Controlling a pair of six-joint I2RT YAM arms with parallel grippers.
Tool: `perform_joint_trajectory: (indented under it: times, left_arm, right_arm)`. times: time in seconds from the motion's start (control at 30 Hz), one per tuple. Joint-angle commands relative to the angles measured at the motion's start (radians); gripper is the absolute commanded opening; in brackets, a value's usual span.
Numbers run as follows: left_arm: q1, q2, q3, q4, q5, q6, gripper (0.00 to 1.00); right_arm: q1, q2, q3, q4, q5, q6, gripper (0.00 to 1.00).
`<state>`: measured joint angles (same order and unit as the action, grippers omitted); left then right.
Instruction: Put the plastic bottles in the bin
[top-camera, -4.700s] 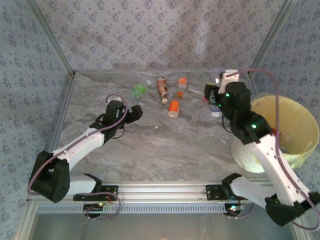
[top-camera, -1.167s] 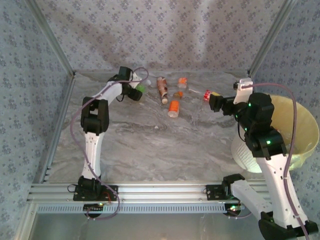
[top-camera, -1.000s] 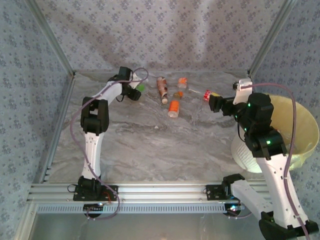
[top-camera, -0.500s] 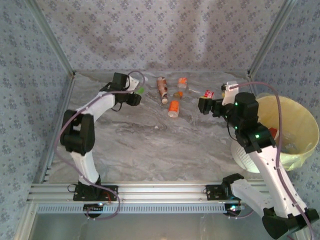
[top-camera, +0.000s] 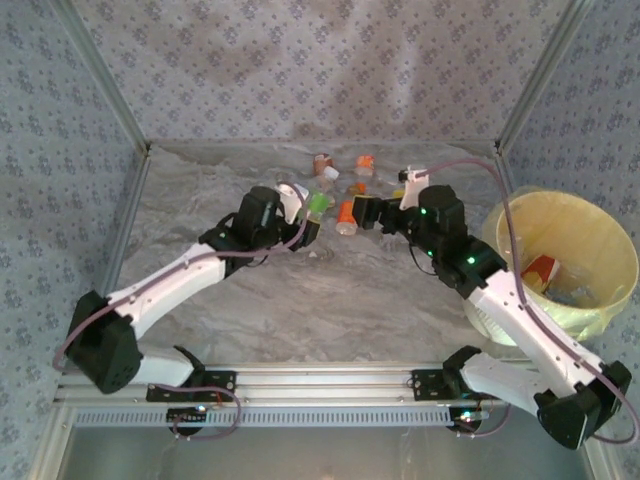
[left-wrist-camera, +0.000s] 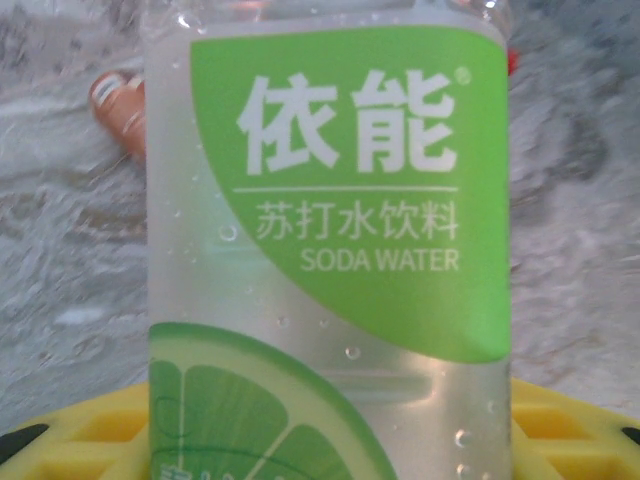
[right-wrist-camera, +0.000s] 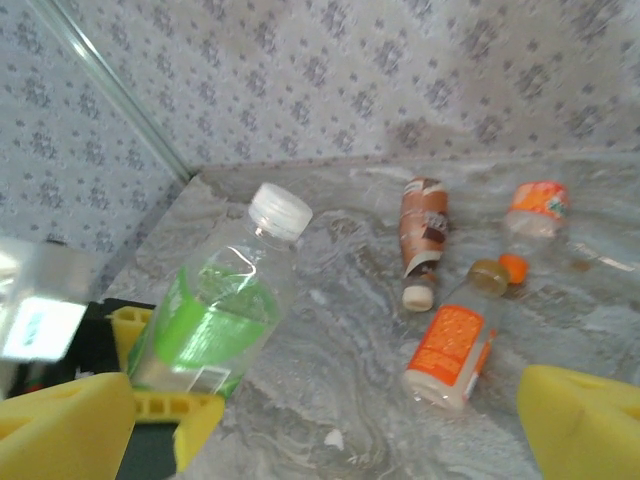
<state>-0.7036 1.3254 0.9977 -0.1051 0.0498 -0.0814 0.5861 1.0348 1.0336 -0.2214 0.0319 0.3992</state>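
Left gripper mid-table, clamped low on green-label bottle, which tilts. Probably light, thin-walled and slick, so hold the labelled waist gently. Right gripper spread wide, empty, high above orange-label bottle. Bin at right.

Pale blue-grey walls printed with small floral sprigs close in three sides of a grey marbled table. Slanting metal posts rise from its far corners, and a ribbed metal rail runs along its near edge. Soft, even light falls across the surface.
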Motion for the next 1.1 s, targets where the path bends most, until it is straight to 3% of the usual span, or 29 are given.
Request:
perform_joint_trajectory:
  times: [0.0,0.13,0.37,0.57,0.7,0.83,1.07]
  left_arm:
    - [-0.055,-0.064,-0.050,0.088,-0.102,-0.019,0.50]
    - [-0.106,-0.097,-0.065,0.108,-0.171,0.011,0.50]
    - [-0.128,-0.100,-0.051,0.147,-0.181,0.067,0.50]
    - [-0.134,-0.104,-0.065,0.210,-0.153,0.074,0.50]
    - [-0.136,-0.124,-0.091,0.252,-0.131,0.070,0.50]
    - [-0.137,-0.121,-0.090,0.259,-0.130,0.064,0.50]
    - [-0.137,-0.102,-0.073,0.266,-0.103,0.045,0.51]
  right_arm:
    - [0.020,0.057,0.064,0.047,-0.041,0.066,1.00]
    - [0.021,0.136,0.115,0.051,-0.136,0.147,1.00]
    - [0.022,0.236,0.205,0.053,-0.307,0.193,1.00]
    - [0.023,0.278,0.234,-0.047,-0.209,0.223,1.00]
    - [0.014,0.313,0.253,-0.046,-0.259,0.287,0.98]
    - [0.009,0.359,0.261,0.031,-0.374,0.337,0.93]
    - [0.007,0.381,0.255,0.092,-0.445,0.362,0.67]
